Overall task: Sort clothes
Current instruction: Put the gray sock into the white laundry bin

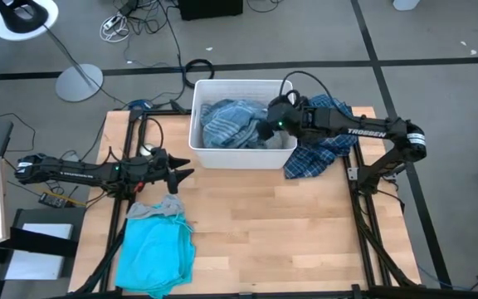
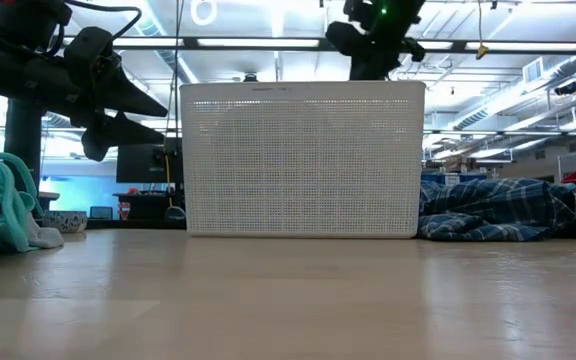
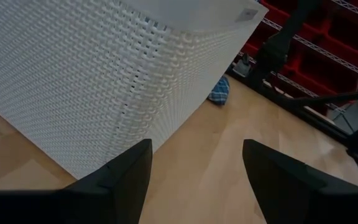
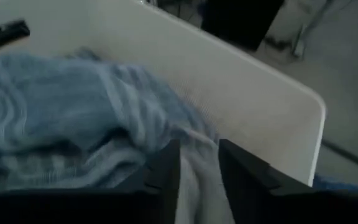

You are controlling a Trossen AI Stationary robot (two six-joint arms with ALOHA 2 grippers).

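A bright turquoise garment [image 1: 158,252] lies heaped at the surface's [image 1: 264,232] near left corner, with a plain grey piece [image 1: 158,208] touching its far side, apparently a pile already sorted out of the bin. Just beyond it, over the left part of the surface, the left gripper [image 1: 181,172] hangs clear of the wood with its jaws spread wide and nothing between them, pointing toward the white perforated plastic bin [image 1: 196,133] that stands against the far edge at its middle. The right gripper [image 1: 265,133] is above the bin's right half, its fingers [image 4: 163,168] narrowly parted astride a fold of pale grey cloth [image 4: 197,180] beside the blue-grey striped shirt [image 1: 226,124]; whether they have bitten cannot be told. A navy-white plaid shirt [image 1: 314,154] is draped off the bin's right side onto the surface near the far right corner. The step in hand looks to be opening the right gripper over the bin, leaving the clothes inside; the next pick would call for pinching firmly on one layer alone, lifting it clear of the rim without dragging the striped shirt along, then carrying it to its pile. The right arm bears the white lettering "TROSSEN" [image 1: 365,131]; no other writing is legible.
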